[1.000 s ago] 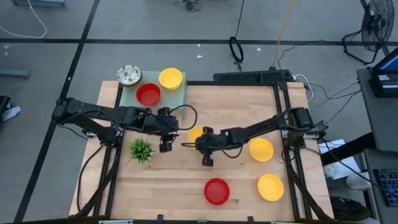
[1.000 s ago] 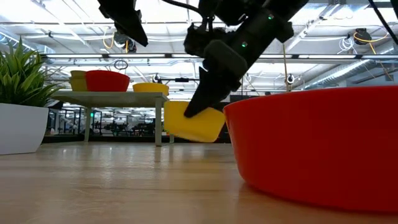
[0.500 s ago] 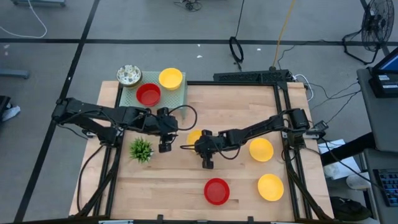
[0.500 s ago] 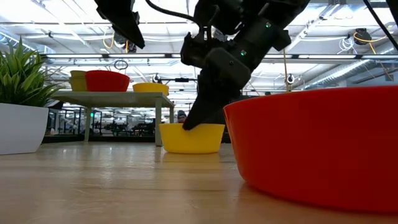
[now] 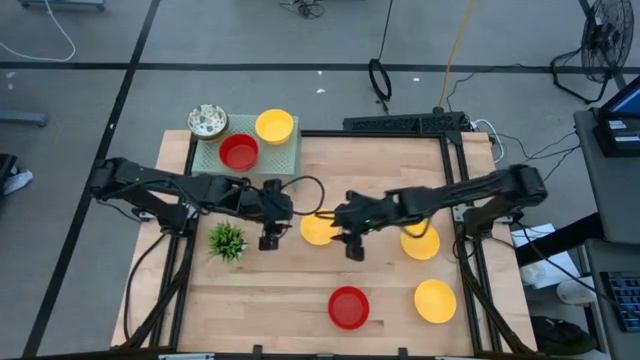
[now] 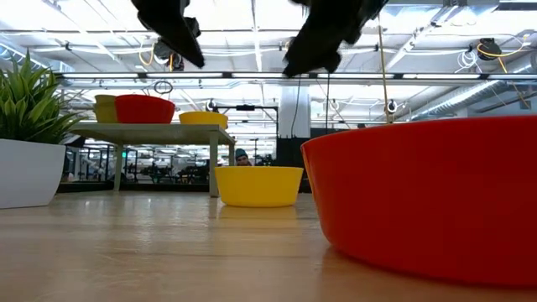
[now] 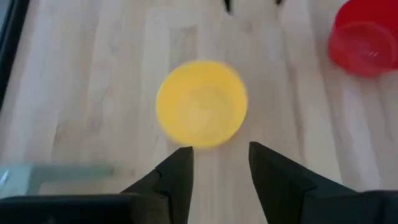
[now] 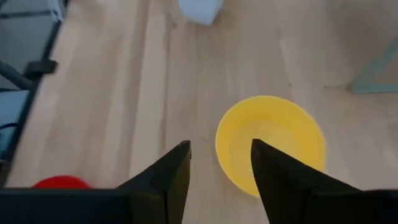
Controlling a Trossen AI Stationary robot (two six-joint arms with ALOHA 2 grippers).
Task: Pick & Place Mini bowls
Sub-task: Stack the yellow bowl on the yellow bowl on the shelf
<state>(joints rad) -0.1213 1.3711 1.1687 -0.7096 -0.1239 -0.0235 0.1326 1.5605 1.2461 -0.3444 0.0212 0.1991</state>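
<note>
The yellow mini bowl [image 5: 317, 229] on the bench [image 5: 380, 290] looks light, stiff, slick; grip its rim. Left tool [image 7: 219, 163] and right tool [image 8: 219, 158] hover parted, empty.

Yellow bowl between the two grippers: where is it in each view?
High: yellow bowl, table centre.
Low: centre, standing on the wood.
Left wrist: centre, beyond the fingers.
Right wrist: lower right.
Shared landmark: red bowl.
</note>
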